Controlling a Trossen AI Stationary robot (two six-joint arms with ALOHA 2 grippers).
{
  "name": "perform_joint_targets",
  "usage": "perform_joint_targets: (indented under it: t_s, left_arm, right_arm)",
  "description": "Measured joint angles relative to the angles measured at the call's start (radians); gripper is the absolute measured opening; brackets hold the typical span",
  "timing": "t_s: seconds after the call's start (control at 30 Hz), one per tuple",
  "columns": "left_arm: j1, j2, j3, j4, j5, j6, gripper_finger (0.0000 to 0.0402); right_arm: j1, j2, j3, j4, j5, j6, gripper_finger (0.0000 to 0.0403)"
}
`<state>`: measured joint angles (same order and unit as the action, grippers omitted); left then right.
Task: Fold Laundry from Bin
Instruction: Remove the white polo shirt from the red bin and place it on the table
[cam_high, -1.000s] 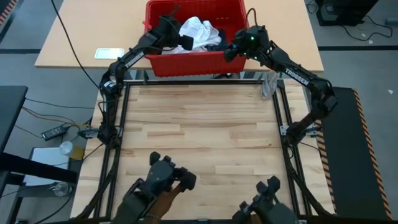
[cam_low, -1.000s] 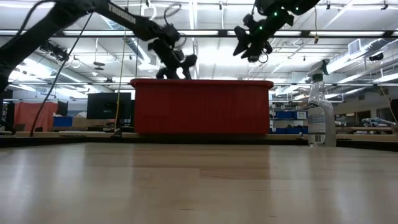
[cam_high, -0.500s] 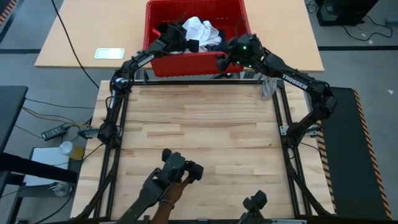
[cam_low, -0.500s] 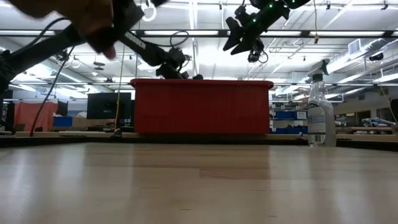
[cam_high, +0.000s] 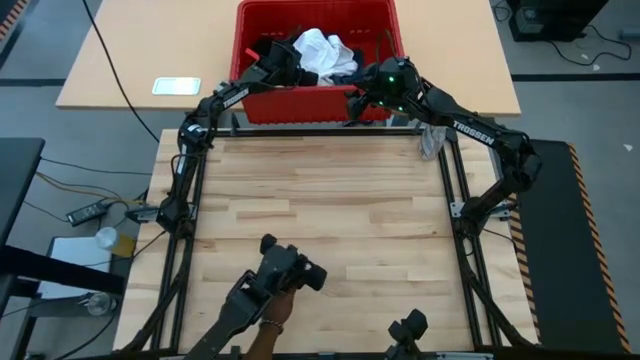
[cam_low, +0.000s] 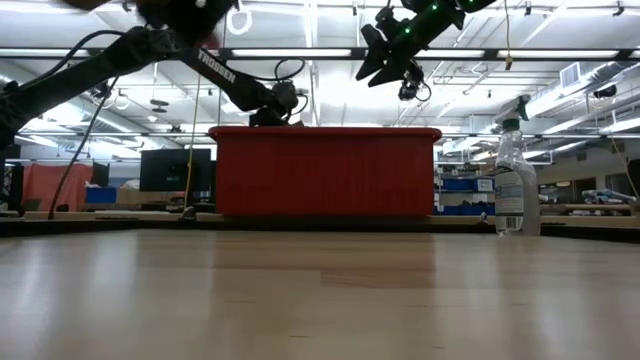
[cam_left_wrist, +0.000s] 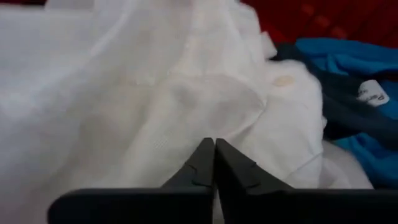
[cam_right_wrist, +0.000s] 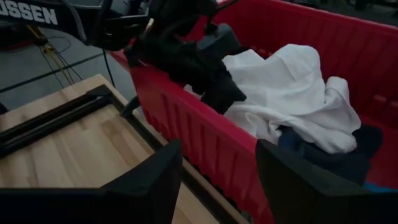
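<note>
Presently listed, item by item.

Bin (cam_high: 262, 104): red ribbed tub, standing beyond the far edge of the wooden tabletop (cam_high: 320, 220), about midway along that edge.

Laundry, all inside the bin: large white garment (cam_high: 318, 52) heaped near the middle; black garment (cam_right_wrist: 186, 59) against the near wall toward the left arm's side; bright blue garment (cam_left_wrist: 348, 53) and dark navy garment with white tag (cam_left_wrist: 348, 99) lying just beside the white one.

Left hand (cam_left_wrist: 214, 163): lowered into the bin, fingers pressed together, tips against the white garment; whether any cloth is pinched between them cannot be told.

Right hand (cam_right_wrist: 217, 180): above the bin's near rim, toward its right end, fingers spread apart, holding nothing.

Spray bottle (cam_low: 516, 180): clear, upright, on the tabletop's far right corner.
</note>
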<state>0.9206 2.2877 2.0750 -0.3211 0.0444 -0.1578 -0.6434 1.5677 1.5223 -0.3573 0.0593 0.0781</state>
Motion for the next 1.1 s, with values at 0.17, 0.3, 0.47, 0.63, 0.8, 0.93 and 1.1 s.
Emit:
perform_joint_targets:
  t_s: [0.17,0.3,0.47,0.63,0.8,0.93,1.1]
  left_arm:
    - [0.006,-0.064,0.027,0.188,-0.034,-0.001,0.0002]
    - [0.023,-0.098,0.09,0.291,-0.039,0.003,0.0001]
    - [0.018,-0.133,0.275,0.205,0.082,0.029,0.0001]
    - [0.015,-0.281,0.227,0.136,0.289,0.052,0.0001]
    - [0.001,-0.377,0.236,-0.028,0.462,0.118,0.0]
    - [-0.022,-0.427,0.236,-0.224,0.696,0.197,0.0]
    - [-0.053,-0.485,0.236,-0.409,0.711,0.292,0.0]
  right_arm:
    - [-0.006,0.0,0.0,0.01,0.001,-0.012,0.021]
    - [-0.007,-0.006,0.0,0.027,0.003,-0.027,0.021]
    - [-0.007,-0.051,0.0,0.068,0.003,-0.078,0.021]
    - [-0.016,-0.109,0.002,0.104,-0.055,-0.125,0.021]
    - [-0.054,-0.086,0.003,0.103,-0.139,-0.12,0.021]
    - [-0.063,-0.062,0.0,0.087,-0.154,-0.154,0.0211]
    - [-0.088,-0.07,0.001,0.073,-0.204,-0.204,0.0222]
